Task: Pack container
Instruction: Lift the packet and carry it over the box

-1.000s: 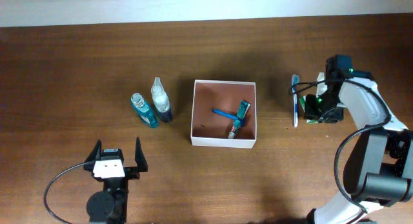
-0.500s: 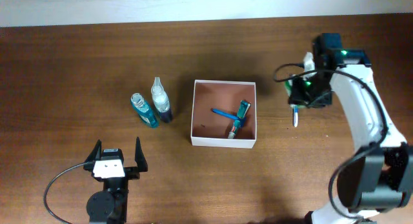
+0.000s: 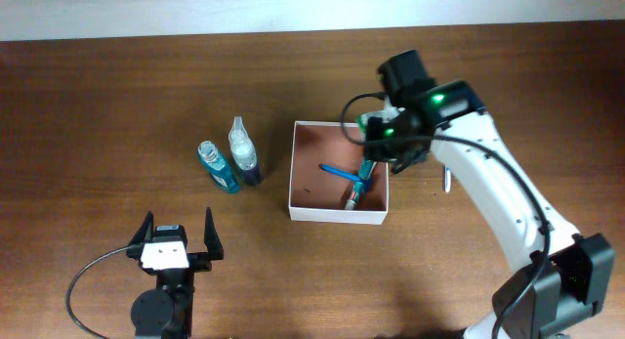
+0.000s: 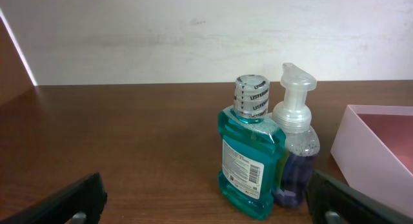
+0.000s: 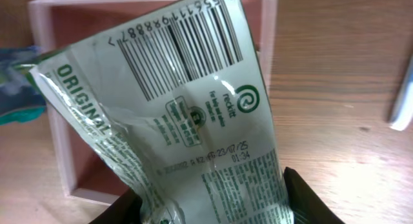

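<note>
The container (image 3: pixel 295 173) is a shallow square box with white walls and a reddish-brown inside, at mid-table; a blue toothbrush (image 3: pixel 335 170) and a toothpaste tube (image 3: pixel 361 182) lie in it. My right gripper (image 3: pixel 376 134) is shut on a green-and-white packet (image 5: pixel 187 114) and holds it above the box's far right corner (image 5: pixel 268 30). My left gripper (image 3: pixel 178 243) is open and empty near the front left. A teal mouthwash bottle (image 4: pixel 248 153) and a clear pump bottle (image 4: pixel 295 146) stand left of the box (image 4: pixel 374 137).
A blue-and-white toothbrush (image 3: pixel 448 178) lies on the table right of the box, also at the right edge of the right wrist view (image 5: pixel 401 98). The two bottles (image 3: pixel 219 166) (image 3: pixel 243 153) stand close together. A white wall runs along the table's far edge.
My right arm has lifted the packet from the table's right side and carried it left to above the box's right corner. The left arm has not moved.
</note>
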Robot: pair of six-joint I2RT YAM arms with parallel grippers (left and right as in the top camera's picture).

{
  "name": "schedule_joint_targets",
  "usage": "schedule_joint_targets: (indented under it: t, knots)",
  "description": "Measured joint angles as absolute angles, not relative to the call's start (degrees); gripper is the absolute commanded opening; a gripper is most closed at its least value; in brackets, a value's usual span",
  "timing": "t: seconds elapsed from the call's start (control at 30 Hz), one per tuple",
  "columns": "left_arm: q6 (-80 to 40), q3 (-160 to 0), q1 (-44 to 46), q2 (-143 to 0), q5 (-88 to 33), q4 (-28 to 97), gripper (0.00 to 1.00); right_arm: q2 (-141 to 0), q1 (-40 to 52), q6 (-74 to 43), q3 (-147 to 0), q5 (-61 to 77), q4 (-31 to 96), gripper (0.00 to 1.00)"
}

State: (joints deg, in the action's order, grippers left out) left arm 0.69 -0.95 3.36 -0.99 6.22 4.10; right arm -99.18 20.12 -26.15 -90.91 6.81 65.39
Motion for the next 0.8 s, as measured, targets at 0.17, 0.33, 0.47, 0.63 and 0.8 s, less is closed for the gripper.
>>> schedule_joint_targets:
  t: [0.17,0.33,0.47,0.63,0.8]
  knots:
    - [0.7,-1.0,3.4,-1.0,6.2,4.1,0.99,-99.2,25.7,-30.3,-90.9,5.0,64.4,0.35]
    - [0.7,-1.0,3.4,-1.0,6.2,4.1,1.00,-99.8,29.8,-33.1,-90.9,0.7,64.2,0.35]
    - [0.7,-1.0,3.4,-1.0,6.2,4.1,0.99,-101.2,31.6,-35.5,-90.9,-3.0,63.7,0.35]
    - [0.7,-1.0,3.4,-1.0,6.2,4.1,0.99,-103.5,31.7,-37.5,-90.4,-6.0,61.9,0.35]
    - [0.7,-1.0,3.4,-1.0,6.2,4.1,1.00,-105.1,31.7,-38.9,-88.9,-6.9,60.2,0.35]
